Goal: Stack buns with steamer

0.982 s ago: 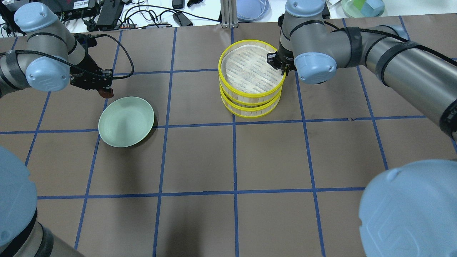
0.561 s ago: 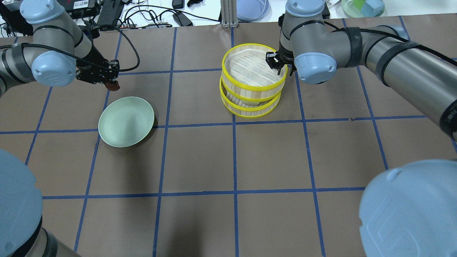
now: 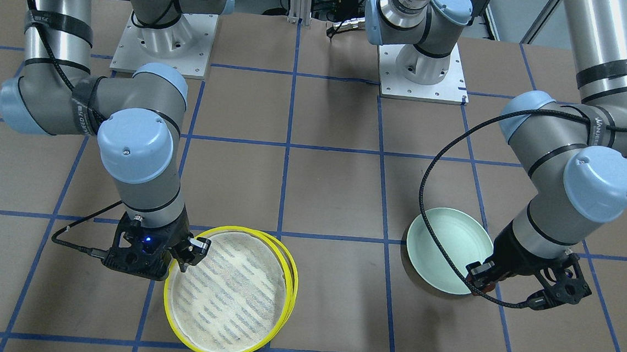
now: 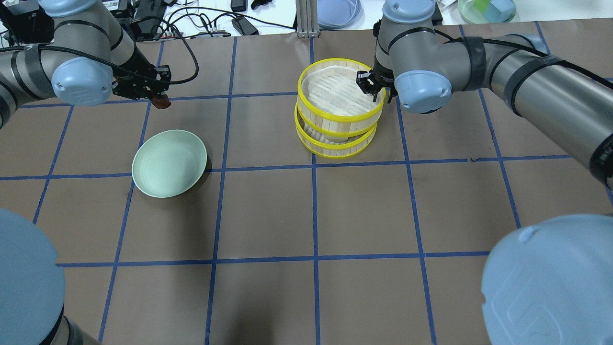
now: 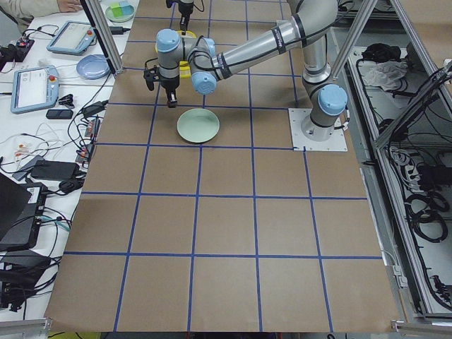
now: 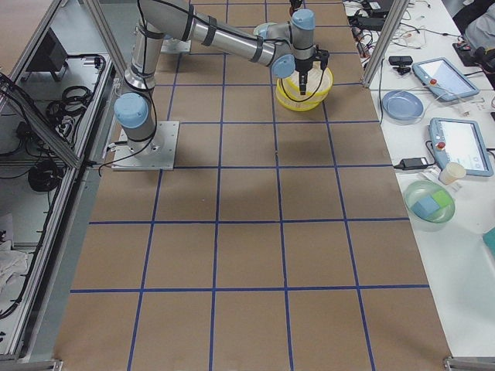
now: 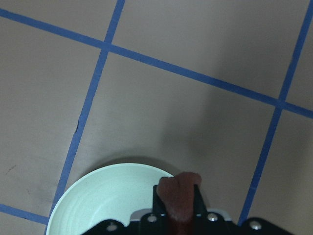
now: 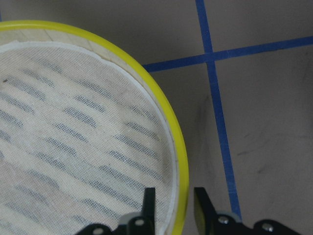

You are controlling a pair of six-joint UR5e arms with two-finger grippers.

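Observation:
My left gripper (image 4: 160, 99) is shut on the dark reddish-brown bun (image 7: 180, 195) and holds it in the air just beyond the far edge of the pale green plate (image 4: 168, 163). My right gripper (image 4: 371, 88) is open around the yellow rim of the upper steamer tray (image 4: 341, 93), one finger inside the rim and one outside (image 8: 174, 196). This tray rests a little offset on the lower steamer tray (image 4: 335, 146). A pale rounded shape (image 4: 334, 138) shows in the lower tray through the gap; I cannot tell whether it is the cream-white bun.
The plate (image 3: 449, 252) is empty. Cables, tablets and bowls lie on the white bench beyond the table's far edge (image 4: 335, 12). The brown table with blue tape lines (image 4: 316, 215) stretches toward the robot.
My left gripper has carried the brown bun farther out and to the right, away from the plate. My right gripper opened at the upper tray's rim but stayed in place.

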